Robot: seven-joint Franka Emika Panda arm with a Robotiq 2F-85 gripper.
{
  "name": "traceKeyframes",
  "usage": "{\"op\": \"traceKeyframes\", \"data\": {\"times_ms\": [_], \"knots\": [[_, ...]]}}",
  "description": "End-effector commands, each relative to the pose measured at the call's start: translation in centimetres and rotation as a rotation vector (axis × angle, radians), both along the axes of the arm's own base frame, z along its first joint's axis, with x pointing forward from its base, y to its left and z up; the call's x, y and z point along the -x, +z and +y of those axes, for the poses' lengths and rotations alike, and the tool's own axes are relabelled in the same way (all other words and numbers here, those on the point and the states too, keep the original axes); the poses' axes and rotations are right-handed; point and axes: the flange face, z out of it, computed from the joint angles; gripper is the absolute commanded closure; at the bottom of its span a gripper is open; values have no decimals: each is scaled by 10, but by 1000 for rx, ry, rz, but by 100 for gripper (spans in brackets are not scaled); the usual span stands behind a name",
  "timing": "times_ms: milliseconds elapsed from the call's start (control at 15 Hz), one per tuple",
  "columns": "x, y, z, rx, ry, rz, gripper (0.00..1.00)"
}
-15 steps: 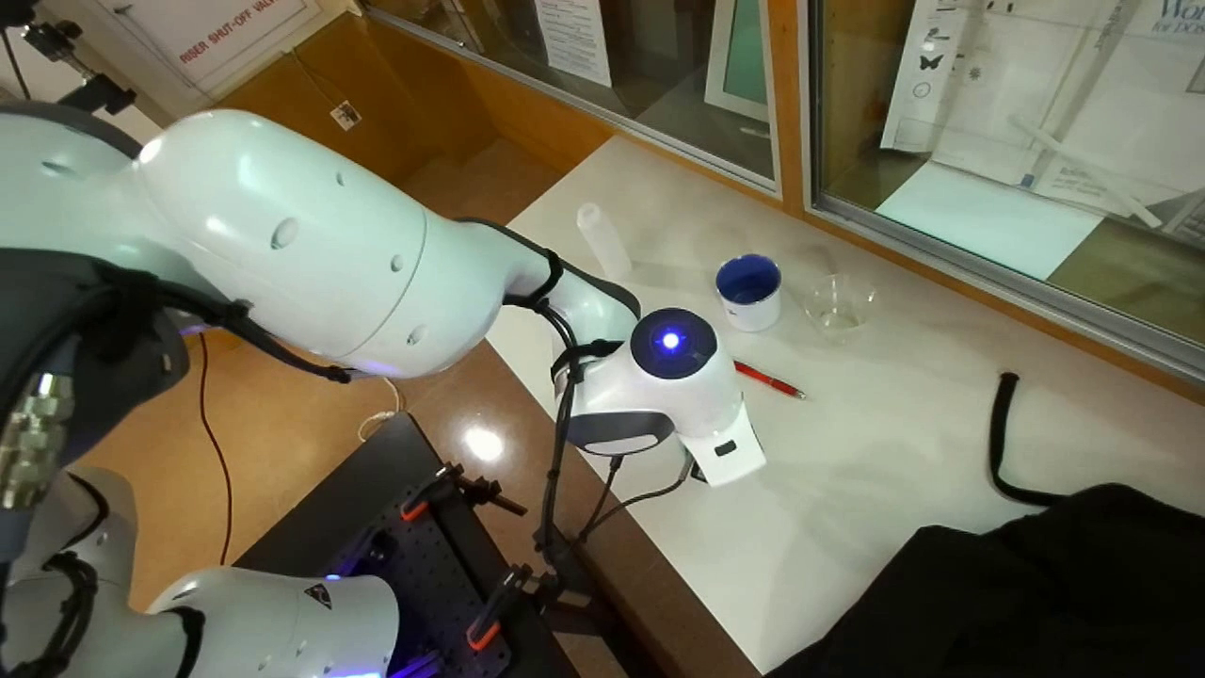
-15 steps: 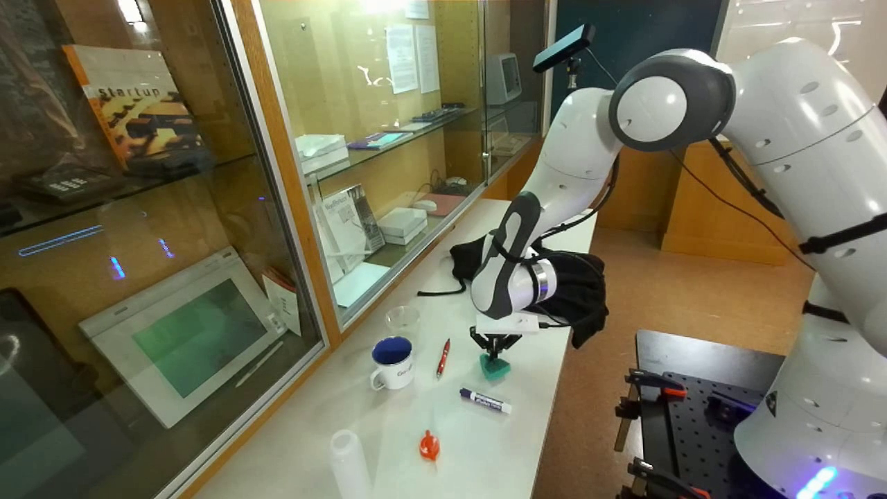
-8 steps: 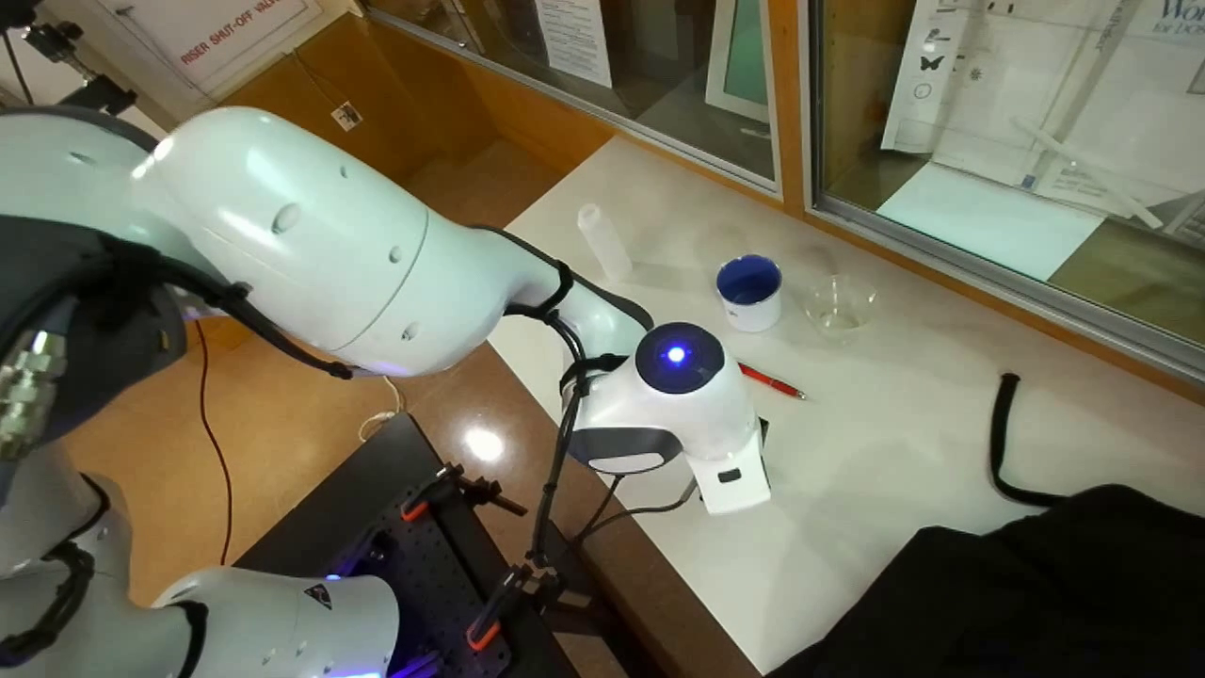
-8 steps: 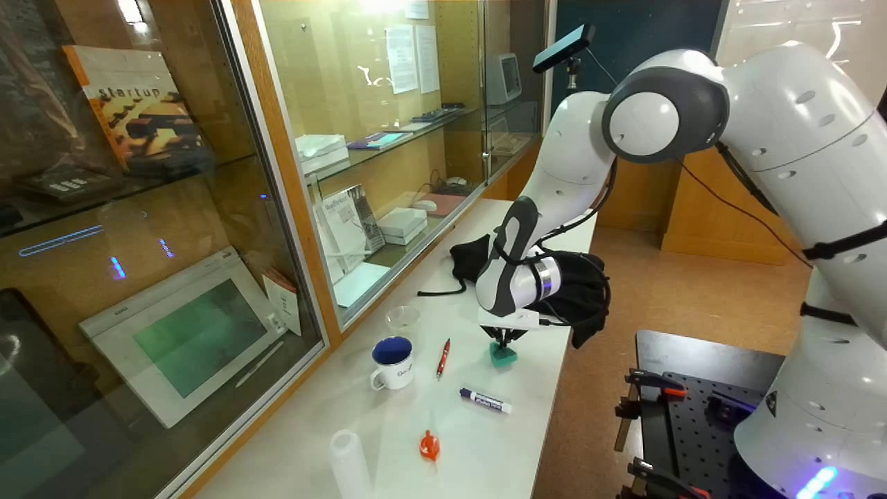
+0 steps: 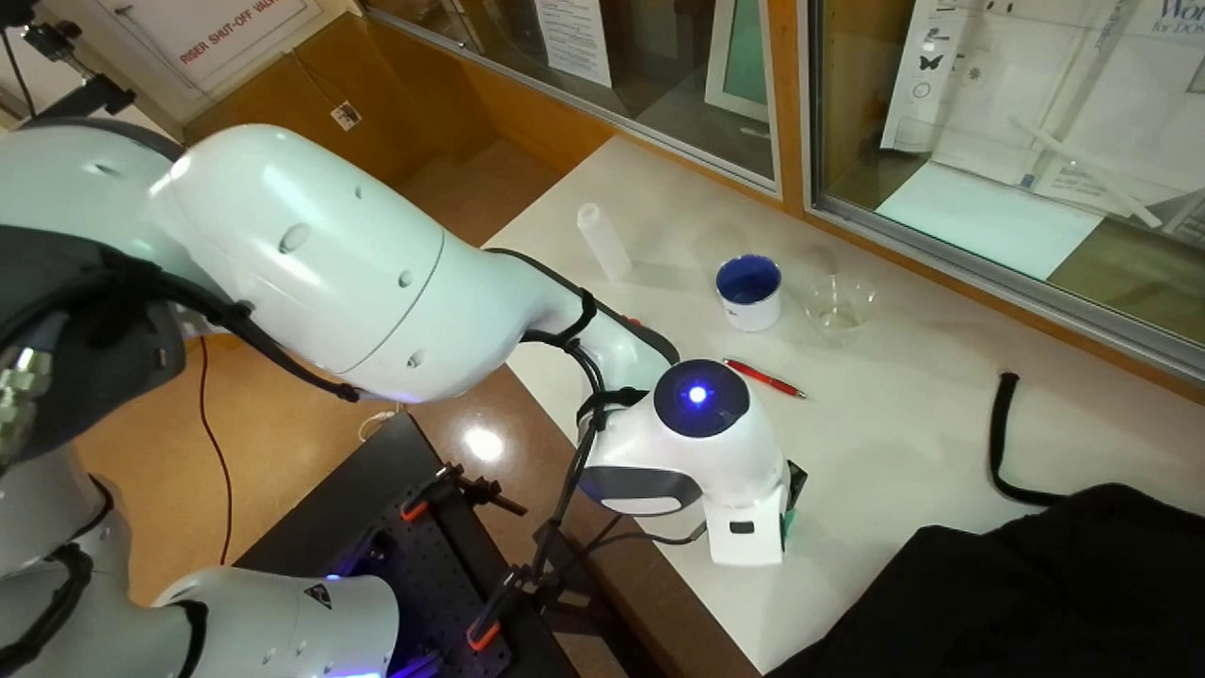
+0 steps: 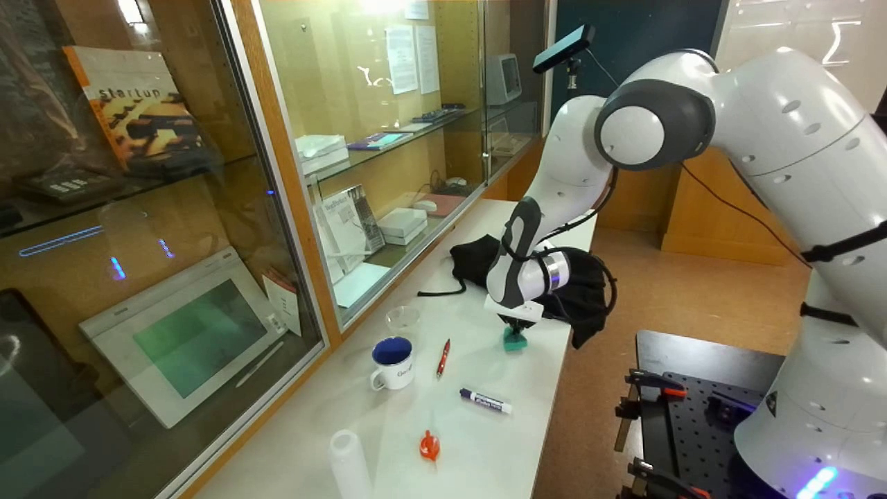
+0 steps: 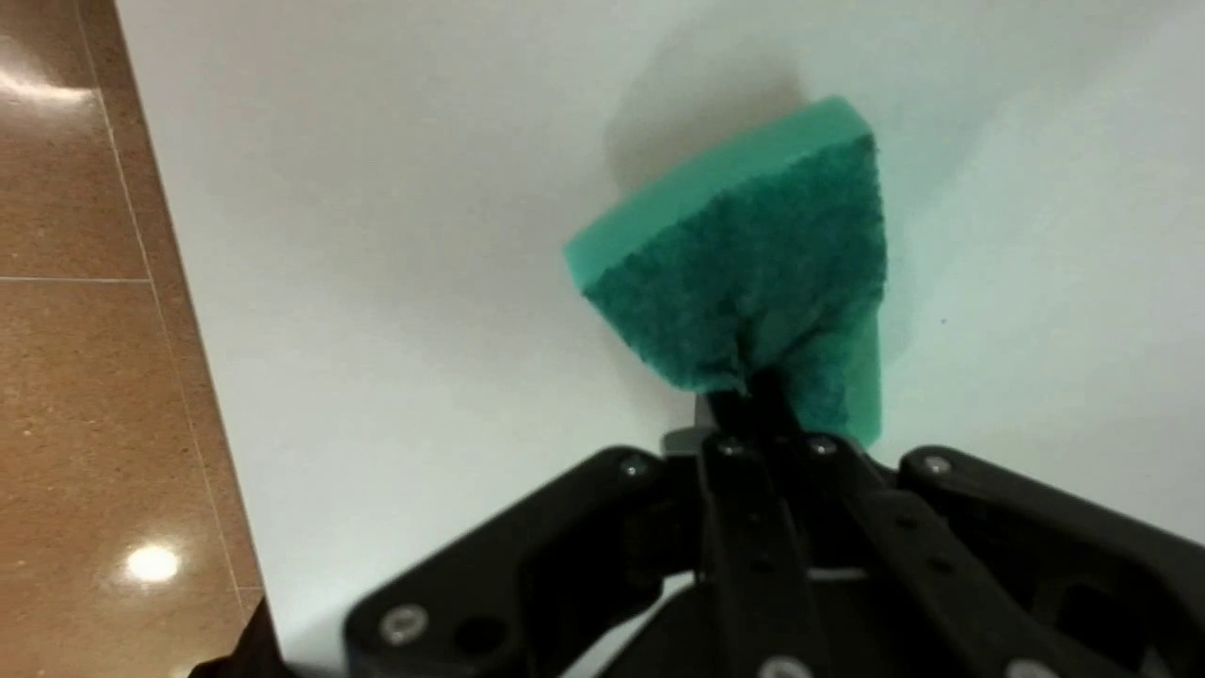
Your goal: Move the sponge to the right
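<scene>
Sponge point(image 7: 753, 254) is over the white counter point(image 7: 395, 330), well in from the counter's edge at L of wrist view. Bent & bunched, so can't tell which way its long axis runs. It fans out from the gripper point(image 7: 748, 386): broad end twd top of wrist view, gathered part at the fingers point(image 7: 748, 527). Pale foam rim slants from lower L to upper R; R side runs approx straight up-down, its lower corner just beside the tips. Dark rough face is on show, w/ a crease right ahead of the tips. Touching counter or not — can't tell.

Fingers drawn nearly together, v. narrow gap, sponge pinched btwn them. In an exterior view sponge shows right under the gripper, near the black cloth point(image 6: 589, 319), apart from red pen point(image 6: 443, 358) & marker point(image 6: 486, 401), farther from the blue-lined mug point(image 6: 393, 364). In an exterior view just a green sliver shows beside the white wrist housing point(image 5: 744, 546) — rest hidden.
</scene>
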Motion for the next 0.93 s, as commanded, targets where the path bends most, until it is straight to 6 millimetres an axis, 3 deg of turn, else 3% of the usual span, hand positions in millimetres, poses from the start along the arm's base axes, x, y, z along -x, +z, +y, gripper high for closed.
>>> {"op": "traceKeyframes", "data": {"times_ms": [0, 200, 533, 600, 733, 867], "knots": [[-3, 17, 2, -55, -17, -68, 99], [-18, 32, 3, -99, -36, -150, 99], [-66, 46, 5, -114, -76, -249, 99], [-73, 48, 5, -107, -83, -259, 70], [-83, 51, 4, -99, -92, -273, 62], [-89, 51, 3, -92, -103, -279, 47]]}}
